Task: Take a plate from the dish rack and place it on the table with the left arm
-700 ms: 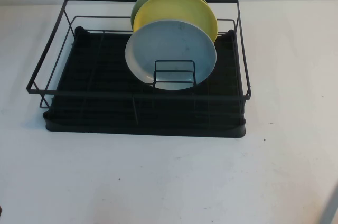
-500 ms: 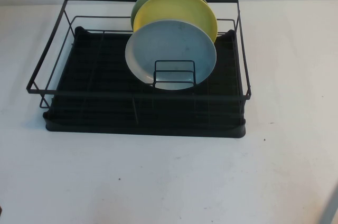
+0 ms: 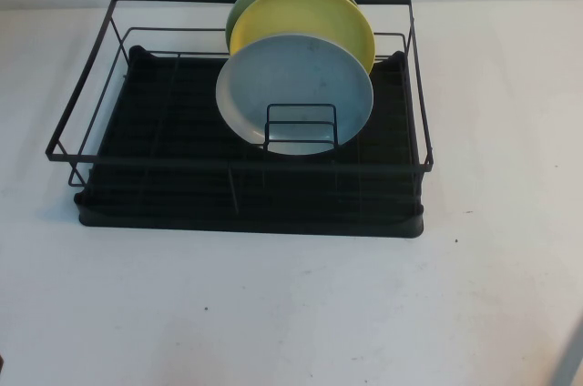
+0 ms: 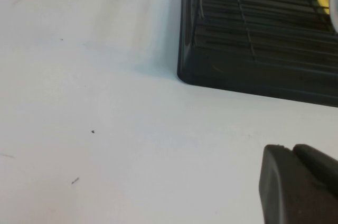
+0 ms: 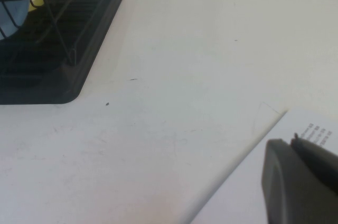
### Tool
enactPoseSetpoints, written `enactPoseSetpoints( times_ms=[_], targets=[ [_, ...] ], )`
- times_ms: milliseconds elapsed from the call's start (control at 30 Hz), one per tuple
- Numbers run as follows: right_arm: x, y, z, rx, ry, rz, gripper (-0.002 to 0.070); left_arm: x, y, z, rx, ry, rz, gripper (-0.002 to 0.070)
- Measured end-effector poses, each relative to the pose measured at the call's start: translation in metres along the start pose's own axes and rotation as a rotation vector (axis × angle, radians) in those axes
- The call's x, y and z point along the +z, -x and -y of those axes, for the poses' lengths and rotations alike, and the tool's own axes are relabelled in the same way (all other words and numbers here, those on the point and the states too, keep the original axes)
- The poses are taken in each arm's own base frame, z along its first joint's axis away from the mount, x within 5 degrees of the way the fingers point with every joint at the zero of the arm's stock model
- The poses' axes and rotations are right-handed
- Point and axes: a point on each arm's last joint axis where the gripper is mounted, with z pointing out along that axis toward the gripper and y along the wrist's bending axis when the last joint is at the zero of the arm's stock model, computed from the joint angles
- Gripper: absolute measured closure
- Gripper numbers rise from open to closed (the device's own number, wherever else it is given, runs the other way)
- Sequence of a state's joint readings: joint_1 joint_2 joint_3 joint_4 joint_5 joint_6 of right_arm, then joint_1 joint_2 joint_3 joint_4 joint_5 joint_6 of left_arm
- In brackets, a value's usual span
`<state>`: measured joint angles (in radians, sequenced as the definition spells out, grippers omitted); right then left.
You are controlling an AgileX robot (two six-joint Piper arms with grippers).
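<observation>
Plate: the pale blue-grey plate (image 3: 294, 95) stands on its edge inside the dish rack (image 3: 246, 113), leaning against the small wire holder (image 3: 301, 127) at the front of the row. It sits a little toward 3 o'clock from the rack's middle.
Other plates: the yellow plate (image 3: 310, 15) stands directly behind it, toward 12 o'clock, and the green plate (image 3: 244, 2) is behind that one. The three overlap and seem to touch.
Dish rack: black wire frame on a black tray base, resting on the table (image 3: 291, 313), in the 12 o'clock half of the high view.
Table: white, with a few small dark specks near the rack's front side, at about 5 o'clock from it.
Left gripper: the left gripper (image 4: 301, 184) shows only in the left wrist view, as a dark blunt tip low over the bare table, well apart from the near corner of the rack. I cannot tell if its fingers are wide or narrow. It holds nothing that can be seen.
Right gripper: the right gripper (image 5: 301, 182) shows only in the right wrist view, a dark tip over a white sheet of paper (image 5: 296, 145) with small print, far from the rack's corner. Its opening also cannot be judged.
Change from the earlier frames: none that I can see. Plates, rack and specks are in the same places as 0.7 s and 0.5 s ago.
</observation>
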<state>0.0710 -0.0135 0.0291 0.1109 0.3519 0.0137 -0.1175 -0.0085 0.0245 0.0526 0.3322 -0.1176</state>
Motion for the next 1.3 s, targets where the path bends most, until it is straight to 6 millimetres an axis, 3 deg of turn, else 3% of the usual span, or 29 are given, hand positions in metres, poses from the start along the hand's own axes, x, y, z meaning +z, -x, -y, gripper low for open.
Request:
enactPoseSetpoints(
  times_ms=[200, 467, 800, 900, 1000, 1133, 1300],
  targets=[
    [0.0, 0.0, 0.0, 0.001, 0.0, 0.0, 0.0696, 0.0, 0.0, 0.0, -0.093, -0.001, 0.005, 0.0679],
    [0.0, 0.0, 0.0, 0.002, 0.001, 0.0, 0.0696, -0.002, 0.016, 0.004, -0.567, -0.096, 0.163, 0.0679],
    [0.0, 0.0, 0.0, 0.002, 0.001, 0.0, 0.0697, -0.004, 0.026, 0.004, -0.661, -0.136, 0.267, 0.0679],
    [0.0, 0.0, 0.0, 0.002, 0.001, 0.0, 0.0696, -0.008, 0.036, 0.007, -0.619, -0.14, 0.192, 0.0679],
    [0.0, 0.0, 0.0, 0.002, 0.001, 0.0, 0.0696, -0.02, 0.072, 0.012, -0.414, -0.145, 0.061, 0.0679],
    [0.0, 0.0, 0.0, 0.002, 0.001, 0.0, 0.0696, -0.033, 0.141, 0.022, -0.126, -0.182, -0.093, 0.0679],
    [0.0, 0.0, 0.0, 0.002, 0.001, 0.0, 0.0696, -0.022, 0.223, 0.04, 0.199, -0.252, -0.214, 0.0679]
  ],
)
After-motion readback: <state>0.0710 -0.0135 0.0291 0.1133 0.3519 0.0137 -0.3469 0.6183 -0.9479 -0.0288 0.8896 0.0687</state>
